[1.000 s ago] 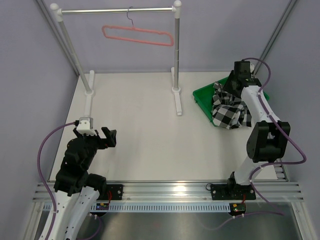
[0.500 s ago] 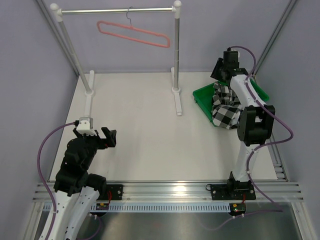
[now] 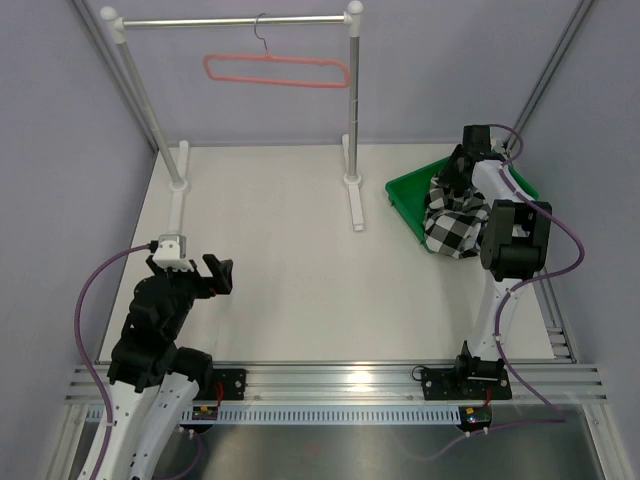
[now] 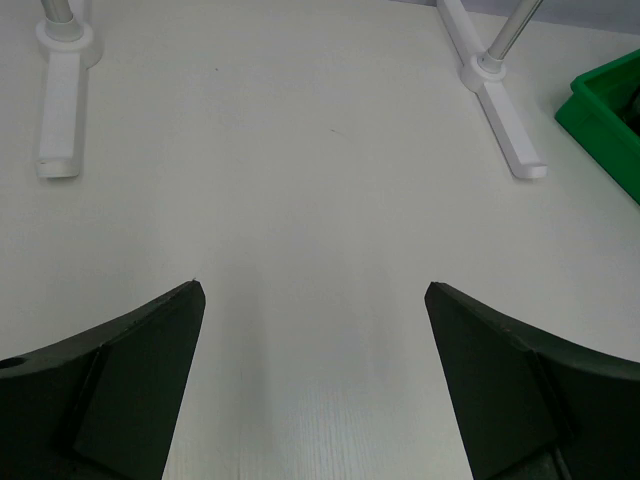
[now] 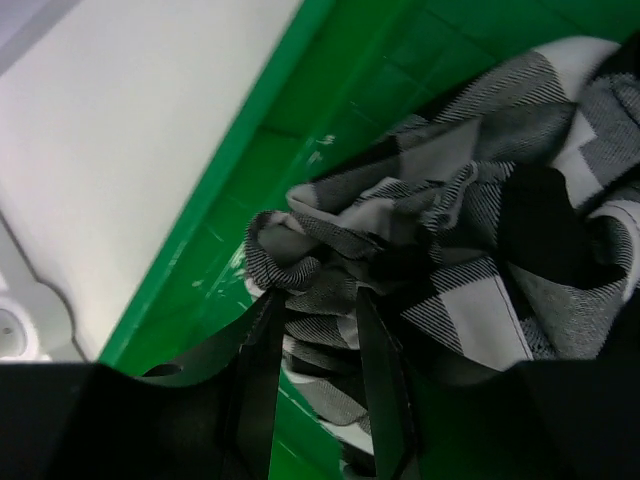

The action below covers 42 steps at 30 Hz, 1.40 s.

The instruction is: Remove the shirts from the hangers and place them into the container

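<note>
1. Right gripper: jaws part open just over a bunched fold of the soft black-and-white checked fabric shirt, low inside the tray.
2. Left gripper: jaws spread wide apart with nothing between them, hovering over the bare white table at roughly 8 o'clock in the top view.
3. The shallow bright green plastic tray sits at about 2 o'clock on the table. The shirt is crumpled up in it, and some of it drapes over the rim on the 6 o'clock side.
4. The thin salmon-pink hanger hangs bare by its dark hook from the silver metal rail up at 12 o'clock, well apart from the tray.
5. Room-wise, the tray is close to the table's 3 o'clock edge, and the rack's white foot lies near its 9 o'clock side. There's a big open stretch of tabletop between the two arms.
</note>
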### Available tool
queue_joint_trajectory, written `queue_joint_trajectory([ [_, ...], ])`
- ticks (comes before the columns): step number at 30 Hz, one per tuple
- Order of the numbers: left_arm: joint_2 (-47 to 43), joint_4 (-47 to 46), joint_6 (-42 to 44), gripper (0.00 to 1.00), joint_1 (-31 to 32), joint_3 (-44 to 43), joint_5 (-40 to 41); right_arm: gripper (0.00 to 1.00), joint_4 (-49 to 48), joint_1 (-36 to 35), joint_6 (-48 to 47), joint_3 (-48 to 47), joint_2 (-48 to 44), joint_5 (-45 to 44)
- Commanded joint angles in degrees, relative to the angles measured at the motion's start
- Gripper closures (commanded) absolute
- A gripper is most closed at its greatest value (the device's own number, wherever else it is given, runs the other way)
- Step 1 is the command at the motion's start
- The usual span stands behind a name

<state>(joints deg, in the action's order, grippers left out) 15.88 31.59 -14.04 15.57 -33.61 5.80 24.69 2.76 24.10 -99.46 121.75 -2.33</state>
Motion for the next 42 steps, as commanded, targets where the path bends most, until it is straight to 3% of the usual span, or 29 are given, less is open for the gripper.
queue_joint_trajectory([
  [1,0.0,-2.2,-0.7,0.01,0.2,0.1,-0.8,0.57,1.1,0.8,1.0,1.5,-1.7,1.6],
  [9,0.0,-2.2,-0.8,0.01,0.2,0.1,-0.7,0.57,4.3,2.2,2.2,-0.2,0.8,4.4],
  [18,-0.5,-2.2,-0.6,0.01,0.2,0.1,-1.0,0.54,6.1,2.2,-2.1,0.3,-14.4,0.2],
  [25,-1.9,-2.2,-0.7,0.01,0.4,0.2,-1.1,0.51,5.1,2.2,1.6,17.2,-34.6,-6.9],
  [33,-2.9,-2.0,-0.7,0.01,1.5,0.2,-0.8,0.24,-0.1,2.2,8.2,39.5,-50.5,-5.2],
  [37,-3.0,-2.0,-0.7,0.01,1.8,0.2,-0.8,0.13,-3.1,2.3,9.7,45.9,-53.9,-3.8],
  [42,-3.3,-2.0,-0.7,0.01,1.9,0.2,-0.8,0.1,-10.2,2.3,11.7,52.9,-54.2,-0.2],
])
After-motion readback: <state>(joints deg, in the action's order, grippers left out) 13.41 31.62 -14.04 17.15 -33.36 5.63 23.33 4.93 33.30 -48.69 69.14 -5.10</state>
